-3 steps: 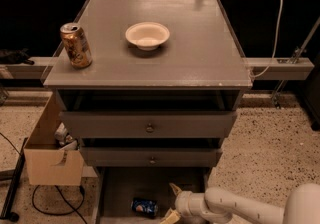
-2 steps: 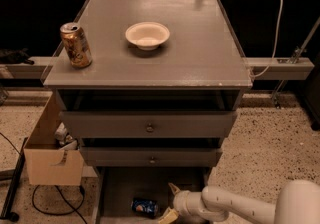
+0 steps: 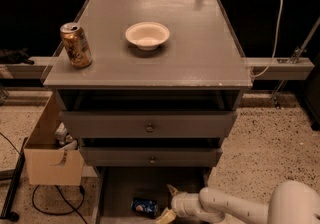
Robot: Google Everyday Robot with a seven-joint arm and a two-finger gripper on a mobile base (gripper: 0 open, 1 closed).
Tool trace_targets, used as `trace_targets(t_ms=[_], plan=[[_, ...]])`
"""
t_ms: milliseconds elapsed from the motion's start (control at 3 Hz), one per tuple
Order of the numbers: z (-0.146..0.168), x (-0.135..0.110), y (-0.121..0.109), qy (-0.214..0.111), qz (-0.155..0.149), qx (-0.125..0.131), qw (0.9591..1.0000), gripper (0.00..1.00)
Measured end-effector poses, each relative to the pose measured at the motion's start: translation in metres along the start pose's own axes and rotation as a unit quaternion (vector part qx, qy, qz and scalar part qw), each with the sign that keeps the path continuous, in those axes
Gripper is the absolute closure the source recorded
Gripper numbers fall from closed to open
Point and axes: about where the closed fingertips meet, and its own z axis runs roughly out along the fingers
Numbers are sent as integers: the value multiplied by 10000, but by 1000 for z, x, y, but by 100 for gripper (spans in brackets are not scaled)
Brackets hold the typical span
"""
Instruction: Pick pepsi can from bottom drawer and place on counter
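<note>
The pepsi can (image 3: 145, 207), blue with a silver end, lies on its side on the floor of the open bottom drawer (image 3: 120, 188). My gripper (image 3: 168, 203) reaches into that drawer from the right on a white arm. It is open, its two tan fingertips spread just right of the can, with nothing held between them. The counter (image 3: 195, 53) is the broad grey top of the cabinet, well above the gripper.
A gold-brown can (image 3: 76, 44) stands at the counter's left edge and a white bowl (image 3: 147, 35) sits near its middle. Two knobbed upper drawers (image 3: 149, 127) overhang the bottom drawer. A cardboard box (image 3: 50, 160) and cables lie on the floor to the left.
The arm has edged slightly left, bringing the gripper a little closer to the can. The can has not moved.
</note>
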Motion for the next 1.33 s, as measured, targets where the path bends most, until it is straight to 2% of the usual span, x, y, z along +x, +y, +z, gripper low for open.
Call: trace_targets(t_ms=[333,667,1000,1333], plan=[[15,5,9,-2,32,-85,10000,0],[57,9,20,-6,30,-232,9997,0],[57,9,20,-7,30,-233,9997,5],[57,9,20,-7,30,-233,9997,28]])
